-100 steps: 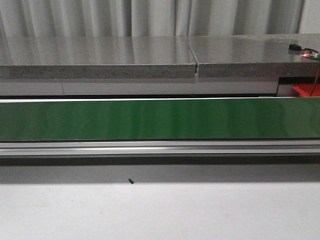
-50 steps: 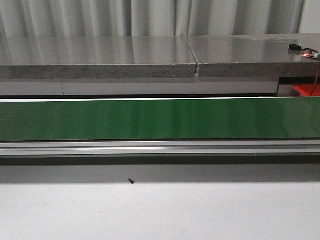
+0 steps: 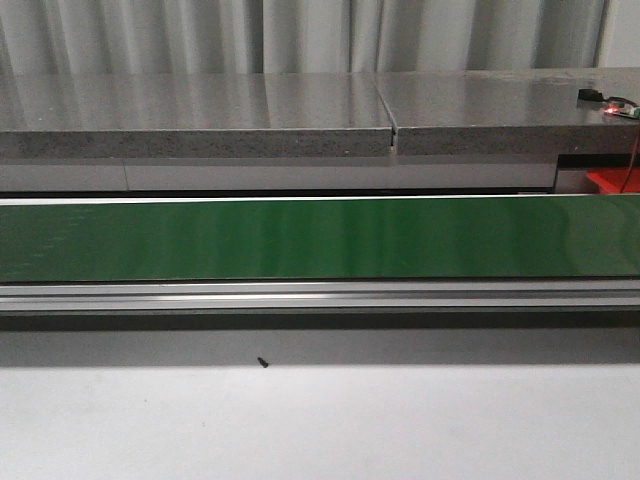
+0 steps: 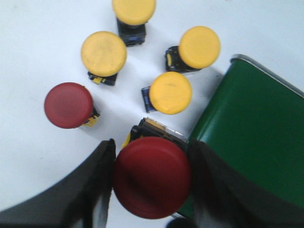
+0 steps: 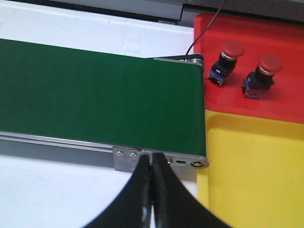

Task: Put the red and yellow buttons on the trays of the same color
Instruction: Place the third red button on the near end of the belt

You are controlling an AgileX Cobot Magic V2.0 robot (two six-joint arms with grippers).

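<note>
My left gripper is shut on a red button, its black fingers against both sides of the cap, beside the end of the green belt. Another red button and several yellow buttons stand on the white table beyond it. In the right wrist view my right gripper is shut on nothing, over the belt's end bracket. Two red buttons stand on the red tray. The yellow tray beside it holds nothing visible.
The green conveyor belt runs across the front view, with an aluminium rail in front and a grey counter behind. A corner of the red tray shows at far right. A small black speck lies on the table.
</note>
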